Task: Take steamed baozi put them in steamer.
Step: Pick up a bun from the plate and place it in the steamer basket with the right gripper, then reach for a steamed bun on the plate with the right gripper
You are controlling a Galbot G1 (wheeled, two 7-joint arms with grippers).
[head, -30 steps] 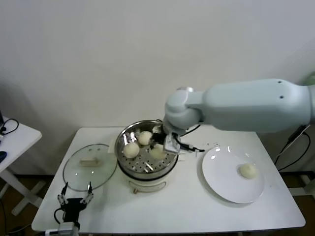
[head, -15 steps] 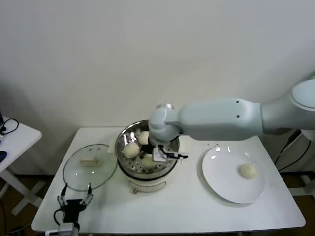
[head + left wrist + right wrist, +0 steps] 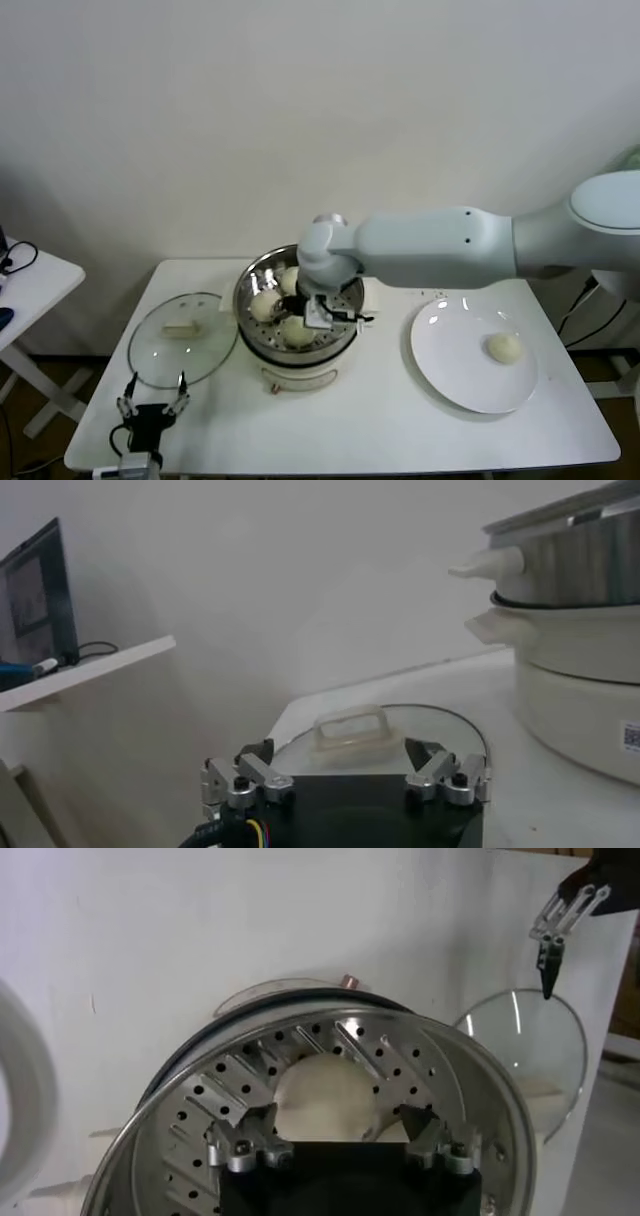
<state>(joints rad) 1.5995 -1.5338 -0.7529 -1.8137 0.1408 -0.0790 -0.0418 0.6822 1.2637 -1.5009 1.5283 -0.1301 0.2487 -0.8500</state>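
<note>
The steamer (image 3: 250,282) stands mid-table with three baozi in it. Two lie on the perforated tray at the back left (image 3: 265,305) and back (image 3: 290,279). My right gripper (image 3: 318,312) reaches down into the pot and is letting go of the third baozi (image 3: 297,330), which is low at the tray. In the right wrist view this baozi (image 3: 325,1093) fills the gap between the jaws of the right gripper (image 3: 338,1116) over the steamer tray (image 3: 400,1063). A fourth baozi (image 3: 503,347) lies on the white plate (image 3: 450,365). My left gripper (image 3: 152,405) is parked open and empty at the front left (image 3: 338,765).
The round glass lid (image 3: 182,338) lies flat left of the steamer, just beyond the left gripper; it also shows in the left wrist view (image 3: 440,725). A small white side table (image 3: 25,285) stands at far left. The wall is close behind.
My right arm has swung left and lowered the third baozi from above the steamer's right rim down to the tray at the front. The left arm has not moved.
</note>
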